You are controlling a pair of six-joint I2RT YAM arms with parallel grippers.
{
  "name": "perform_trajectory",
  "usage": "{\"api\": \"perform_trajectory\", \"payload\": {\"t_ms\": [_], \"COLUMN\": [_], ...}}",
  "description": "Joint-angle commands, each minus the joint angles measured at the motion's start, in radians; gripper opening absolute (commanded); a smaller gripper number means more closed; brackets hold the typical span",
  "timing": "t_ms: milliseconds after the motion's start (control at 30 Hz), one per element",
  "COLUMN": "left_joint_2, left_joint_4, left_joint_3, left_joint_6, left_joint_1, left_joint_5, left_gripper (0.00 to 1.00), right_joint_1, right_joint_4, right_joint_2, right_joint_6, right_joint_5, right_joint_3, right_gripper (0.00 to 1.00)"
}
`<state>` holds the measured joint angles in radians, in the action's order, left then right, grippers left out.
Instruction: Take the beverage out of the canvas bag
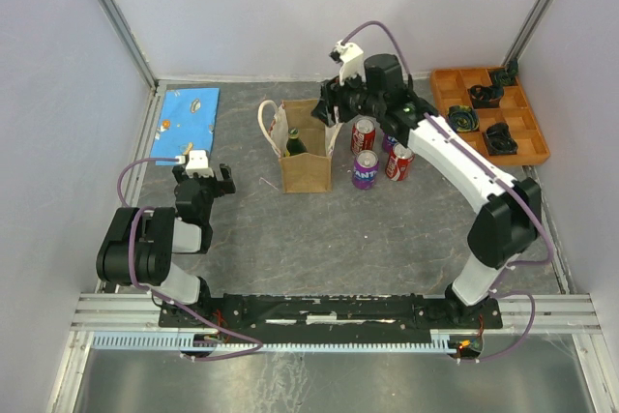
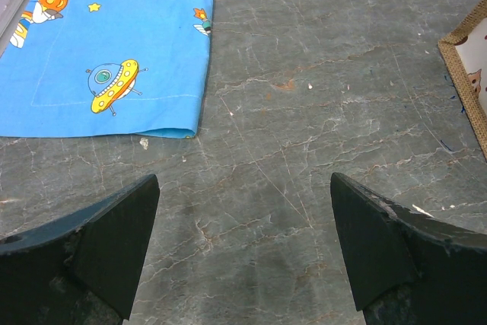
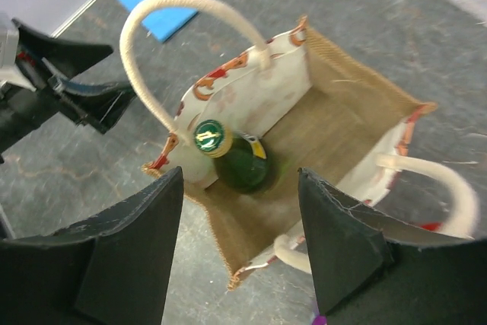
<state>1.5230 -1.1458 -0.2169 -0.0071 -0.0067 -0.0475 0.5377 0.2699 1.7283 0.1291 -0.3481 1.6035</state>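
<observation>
A: Left tool (image 2: 242, 180)?
B: Spread apart over bare surface (image 2: 304, 74), well away from the canvas bag (image 3: 346, 108).
A: Right tool (image 3: 240, 176)?
B: Also spread apart, just above the bag. The beverage bottle (image 3: 245, 169) stands inside, cap upward, directly beneath it.

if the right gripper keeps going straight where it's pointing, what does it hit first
Probably the green bottle in the canvas bag: the open right gripper points down at it, framing it between its fingers. Depth is hard to judge.
</observation>
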Motion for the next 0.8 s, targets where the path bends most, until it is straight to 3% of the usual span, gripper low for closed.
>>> {"api": "perform_trajectory", "payload": {"t_ms": [0,333,767], "left_joint_2": [-0.002,-0.002,-0.002], "left_joint_4": [-0.028,-0.028,-0.028], "left_joint_3": [-0.021,-0.021,-0.021], "left_joint_6": [-0.008,-0.008,-0.008], "left_joint_1": [0.0,0.001,0.0], "left_joint_5": [-0.003,-0.002,-0.002], "left_gripper": [0.99,0.99,0.99], "right_joint_1": [0.033,0.084,0.095], "right_joint_4": [-0.011,0.041,0.02], "right_joint_2": [0.03,0.142,0.232], "right_joint_6": [-0.02,-0.059,-0.106], "right_joint_5": [-0.127,-0.116,0.045], "right_joint_3": [0.088,0.152,0.166], "right_gripper": [0.69,0.69,0.7]}}
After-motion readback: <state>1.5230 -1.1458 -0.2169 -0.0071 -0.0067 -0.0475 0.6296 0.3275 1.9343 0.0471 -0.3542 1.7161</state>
